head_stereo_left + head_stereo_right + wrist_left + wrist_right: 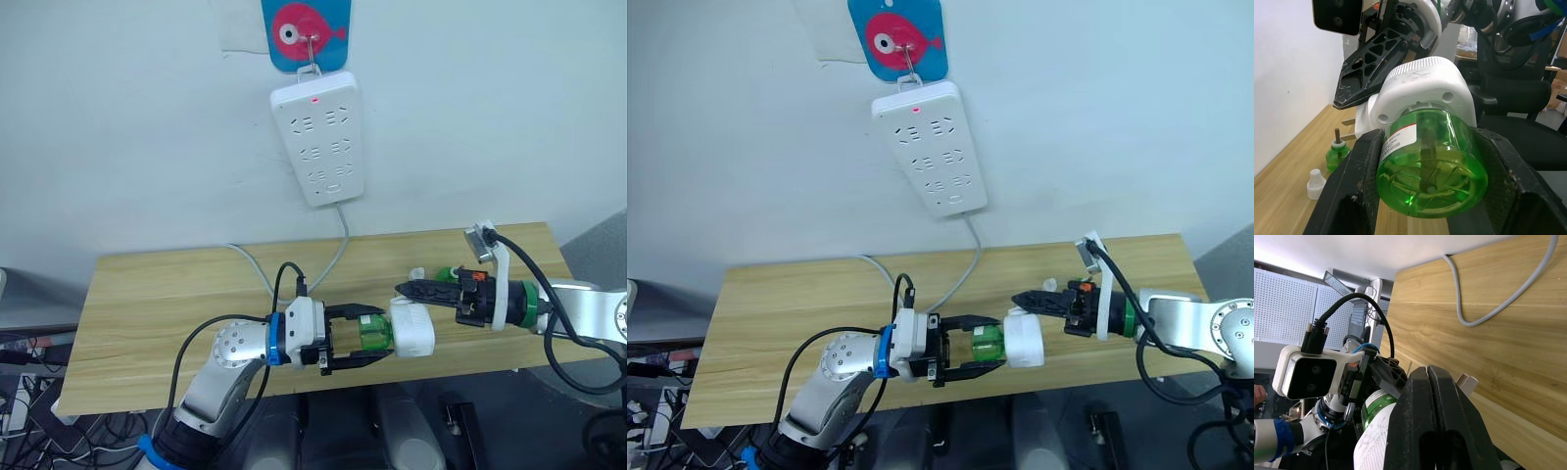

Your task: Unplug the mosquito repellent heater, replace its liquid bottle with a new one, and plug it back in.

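Observation:
The mosquito repellent heater (413, 330), a small white rounded unit, hangs in the air over the table's front edge. A green liquid bottle (371, 334) is fitted into it. My left gripper (378, 336) is shut on that bottle, one finger on each side, as the left wrist view shows on the bottle (1430, 171). My right gripper (401, 288) comes in from the right with its fingers pressed together, lying along the heater's far side (1420, 88). The heater's plug prongs (1466, 380) stick out beside the right fingertips. A second green bottle (1335, 153) with a bare wick stands on the table.
A white power strip (318, 137) with a red light hangs on the wall, its grey cable (339, 251) dropping onto the wooden table (147, 313). A small white cap (1315, 177) lies by the second bottle. Black office chairs stand below the table's front edge.

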